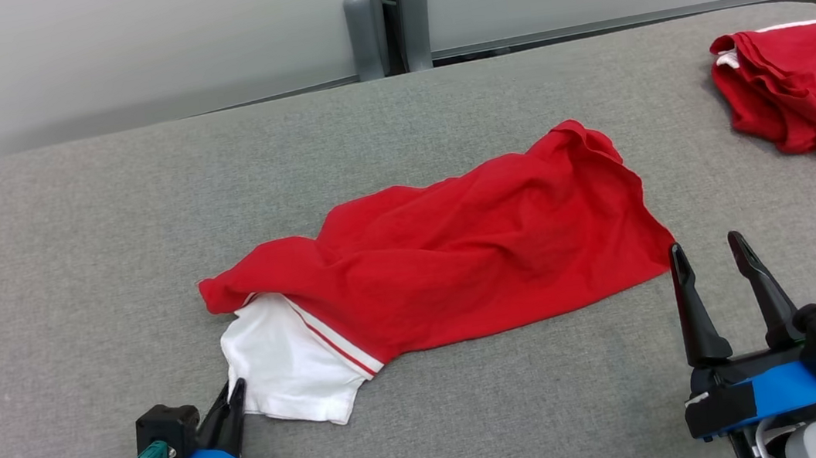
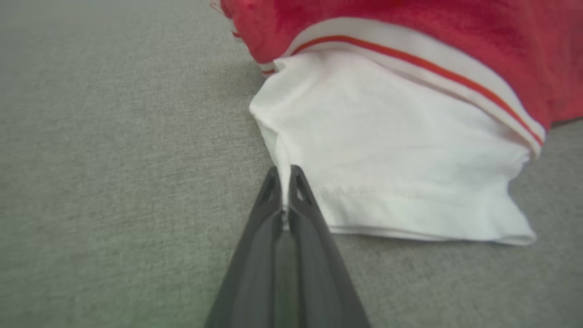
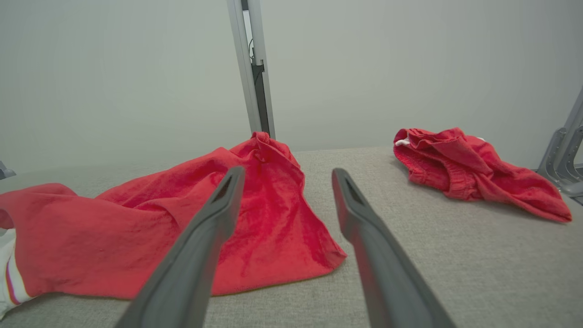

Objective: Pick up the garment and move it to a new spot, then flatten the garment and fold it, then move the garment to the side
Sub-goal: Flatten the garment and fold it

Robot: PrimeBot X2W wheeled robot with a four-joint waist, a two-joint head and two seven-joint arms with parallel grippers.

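Pinching one red T-shirt (image 1: 458, 254)'s white sleeve (image 2: 387, 150), the left tool (image 2: 284, 175) is clenched; the right tool (image 1: 706, 247) gapes beside that shirt; a second red garment (image 1: 803, 87) lies well apart.

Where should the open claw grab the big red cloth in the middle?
Its near right corner, coming low from the robot's side. That corner of the garment lies thin and flat beside the open right claw, opposite the white end pinched by the left claw.

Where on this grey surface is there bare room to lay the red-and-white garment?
Widest: grey surface left of the garment. A narrower lane lies between it and the second red garment. Crowded by the right gripper.
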